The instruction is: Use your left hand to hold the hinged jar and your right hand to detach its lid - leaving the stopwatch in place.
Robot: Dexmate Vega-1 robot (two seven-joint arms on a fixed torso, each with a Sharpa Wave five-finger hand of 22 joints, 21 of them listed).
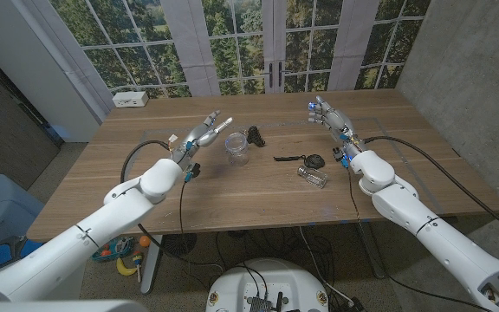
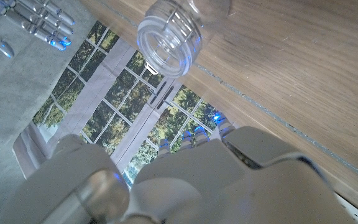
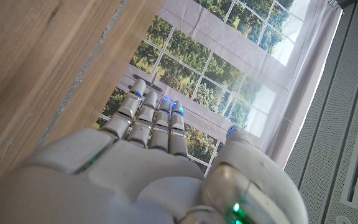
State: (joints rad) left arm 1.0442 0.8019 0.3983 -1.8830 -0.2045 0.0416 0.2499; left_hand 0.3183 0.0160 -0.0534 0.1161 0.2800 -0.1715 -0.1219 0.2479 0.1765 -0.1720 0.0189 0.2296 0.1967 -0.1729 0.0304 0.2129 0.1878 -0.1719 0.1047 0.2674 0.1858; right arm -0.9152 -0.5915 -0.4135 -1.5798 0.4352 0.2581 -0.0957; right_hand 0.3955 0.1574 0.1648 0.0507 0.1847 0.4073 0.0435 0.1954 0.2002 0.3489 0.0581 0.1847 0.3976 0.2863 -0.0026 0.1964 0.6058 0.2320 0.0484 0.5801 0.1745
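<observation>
The clear hinged jar (image 1: 237, 146) stands upright at mid-table, mouth open, with a black hair claw clip just behind it on its right. My left hand (image 1: 204, 132) hovers just left of the jar, fingers spread and holding nothing, a small gap between them and the glass. The left wrist view shows the jar (image 2: 169, 34) beyond my left hand (image 2: 166, 180). The black stopwatch (image 1: 315, 160) lies right of the jar with its cord (image 1: 286, 158) trailing left. My right hand (image 1: 329, 115) is raised behind the stopwatch, fingers straight, empty; the right wrist view shows the same hand (image 3: 160, 168).
A small clear bottle (image 1: 313, 177) lies on its side just in front of the stopwatch. A white box (image 1: 131, 99) sits at the table's far left corner. Bare wood table (image 1: 232, 195) stretches along the near edge. Windows stand behind the table.
</observation>
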